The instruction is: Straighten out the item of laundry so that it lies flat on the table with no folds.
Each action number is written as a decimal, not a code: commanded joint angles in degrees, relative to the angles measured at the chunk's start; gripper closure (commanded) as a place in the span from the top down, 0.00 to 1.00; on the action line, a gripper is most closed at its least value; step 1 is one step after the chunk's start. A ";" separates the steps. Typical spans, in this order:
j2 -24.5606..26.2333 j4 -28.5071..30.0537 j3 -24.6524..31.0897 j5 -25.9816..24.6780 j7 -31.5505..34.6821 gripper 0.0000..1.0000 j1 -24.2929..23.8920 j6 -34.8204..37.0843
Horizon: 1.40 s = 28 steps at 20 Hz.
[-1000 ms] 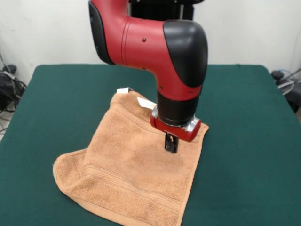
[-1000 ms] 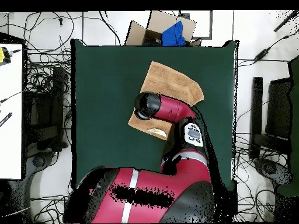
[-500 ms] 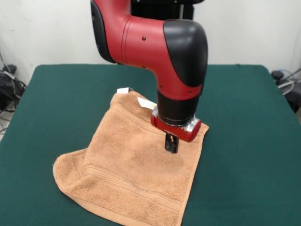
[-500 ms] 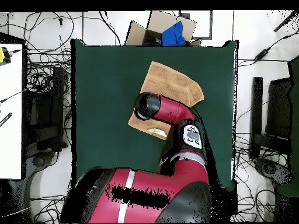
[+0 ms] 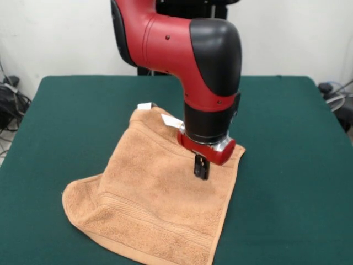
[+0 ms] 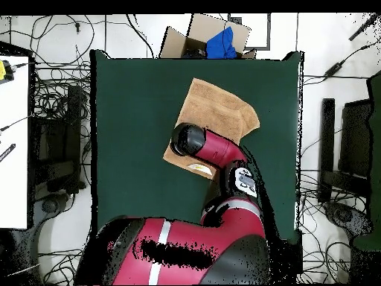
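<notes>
Peach terry towel (image 5: 160, 204) lies on the green table (image 5: 66, 116), its nearest edge doubled over, with a lower layer showing at the front left corner. Border bands cross the near part. Further back, the claw (image 5: 201, 170) points straight down at the cloth near its right edge; its tips read as close together, but whether they pinch fabric cannot be told. Beyond it, two white tags (image 5: 144, 106) sit at the far hem. From overhead, the arm (image 6: 216, 149) hides the claw entirely, while the towel (image 6: 216, 112) shows skewed at the table's middle.
</notes>
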 commanded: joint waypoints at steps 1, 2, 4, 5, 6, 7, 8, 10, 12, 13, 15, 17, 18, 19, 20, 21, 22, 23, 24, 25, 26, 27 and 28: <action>3.97 12.13 9.34 5.94 17.77 0.00 1.11 -4.88; 3.61 12.95 9.72 6.76 17.88 0.00 1.19 -5.24; 3.19 14.39 10.36 7.92 18.19 0.00 1.42 -6.69; 3.22 14.62 10.19 8.38 18.12 0.00 1.70 -7.20; 3.30 15.02 10.35 8.94 18.07 0.00 1.79 -7.81; 3.33 15.44 10.19 9.43 18.37 0.00 2.48 -8.87; 3.38 16.25 10.88 10.07 18.59 0.00 2.26 -9.98; 3.06 17.87 11.79 11.23 19.26 0.00 2.33 -11.84; 2.47 19.81 13.37 12.42 19.78 0.00 1.78 -13.37; 2.27 20.93 14.79 12.90 19.93 0.00 0.95 -14.31; 1.65 22.61 16.40 13.84 20.05 0.00 0.22 -15.32; 1.00 24.45 18.74 14.54 19.62 0.00 -1.44 -15.75; 0.58 25.32 19.64 14.98 19.50 0.00 -2.03 -15.76; 0.28 26.03 20.52 15.40 19.35 0.00 -2.82 -15.78; -0.06 26.76 21.13 15.81 19.43 0.00 -3.17 -16.05; -0.44 27.55 21.63 16.26 19.79 0.00 -3.21 -16.49; -0.84 28.02 21.49 16.78 20.06 0.00 -2.77 -16.80; -1.28 28.42 21.01 17.33 20.44 0.00 -2.00 -17.28; -1.43 29.24 21.66 17.76 20.83 0.00 -2.29 -18.09; -1.60 29.95 22.04 18.05 21.49 0.00 -2.26 -19.11; -1.78 30.74 22.63 18.46 22.02 0.00 -2.46 -19.89; -1.89 31.38 23.18 18.81 22.44 0.00 -2.62 -20.51; -2.17 32.01 23.57 19.11 22.75 0.00 -2.73 -20.88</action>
